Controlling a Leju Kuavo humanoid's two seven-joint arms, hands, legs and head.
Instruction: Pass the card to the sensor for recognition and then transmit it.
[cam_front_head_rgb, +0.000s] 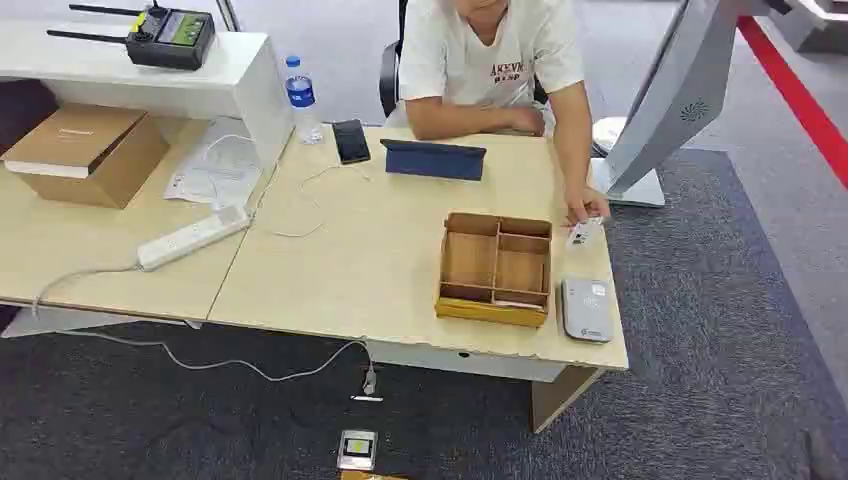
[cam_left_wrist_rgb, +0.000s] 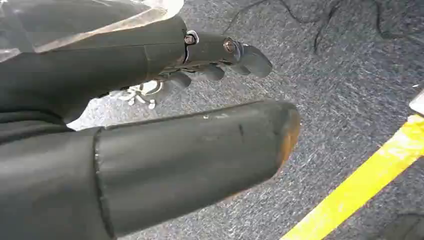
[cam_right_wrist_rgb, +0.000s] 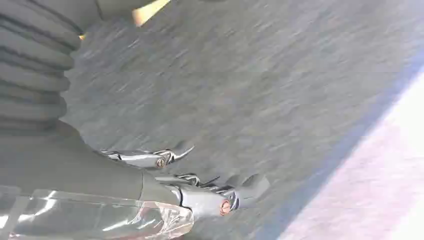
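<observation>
Wood bench (cam_front_head_rgb: 380, 270): pale top, carries everything below.
Tray (cam_front_head_rgb: 495, 268): brown, with compartments, near the bench's right end.
Sensor (cam_front_head_rgb: 586, 309): grey pad just right of the tray, at the front edge.
Card (cam_front_head_rgb: 583, 233): white, behind the sensor, under a person's hand (cam_front_head_rgb: 585, 207).
My left hand (cam_left_wrist_rgb: 200, 100): over grey carpet, fingers apart, holding nothing.
My right hand (cam_right_wrist_rgb: 190, 185): over carpet too, fingers spread, empty.
</observation>
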